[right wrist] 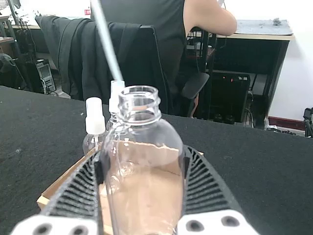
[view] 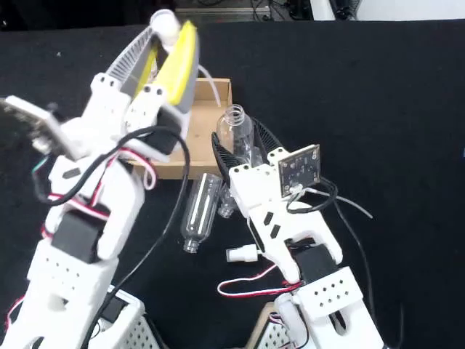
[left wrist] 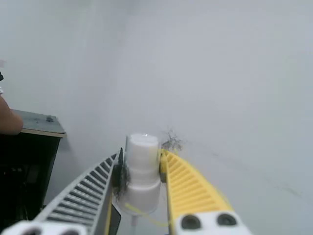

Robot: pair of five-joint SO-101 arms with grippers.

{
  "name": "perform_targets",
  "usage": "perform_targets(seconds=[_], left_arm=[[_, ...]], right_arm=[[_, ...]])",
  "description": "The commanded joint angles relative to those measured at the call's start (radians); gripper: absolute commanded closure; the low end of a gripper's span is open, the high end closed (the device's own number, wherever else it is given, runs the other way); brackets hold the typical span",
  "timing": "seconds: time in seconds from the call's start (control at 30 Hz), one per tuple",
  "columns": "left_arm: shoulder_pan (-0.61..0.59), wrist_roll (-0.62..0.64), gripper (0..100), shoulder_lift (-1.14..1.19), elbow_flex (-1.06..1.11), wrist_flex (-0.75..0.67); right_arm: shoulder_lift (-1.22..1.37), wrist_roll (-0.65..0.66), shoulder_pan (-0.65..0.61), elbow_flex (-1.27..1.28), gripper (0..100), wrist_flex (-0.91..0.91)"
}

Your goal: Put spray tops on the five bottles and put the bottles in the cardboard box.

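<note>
Right gripper [right wrist: 143, 155] clamps a clear, uncapped plastic bottle [right wrist: 142, 191] upright, mouth up, just beside the brown cardboard box [view: 168, 169] on the black worktop [view: 363, 87]. Left gripper [left wrist: 142, 157], raised above the box, pinches a small white spray top [left wrist: 142, 169], head up, thin tube trailing down.

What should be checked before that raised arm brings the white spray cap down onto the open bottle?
1. Spray top clamped in the left gripper: ok.
2. Bottle upright in the right gripper: ok.
3. Bottle neck open, nothing on it: ok.
4. Top's tube inside the neck: not ok, it hangs outside, beside it.
5. Top straight above the neck: not ok, the high view shows it off to one side.
6. Free room in the cardboard box: cannot tell.
</note>
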Motion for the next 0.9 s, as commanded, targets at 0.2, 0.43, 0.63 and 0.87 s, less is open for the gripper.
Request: perform_targets(seconds=[0.2,0.43,0.63,0.87], left_arm=[[0.068,0.003,97,0.061,-0.142,-0.035],[0.101,-0.058,97,0.060,-0.232,0.155],[0.113,-0.060,97,0.071,-0.242,0.199],[0.107,-0.060,97,0.072,-0.196,0.158]], right_arm=[[-0.008,0.006,-0.012,-0.004,98.8,-0.029],[-0.010,0.006,-0.012,-0.004,98.8,-0.029],[-0.010,0.006,-0.012,-0.004,98.8,-0.029],[-0.010,0.006,-0.012,-0.004,98.8,-0.028]])
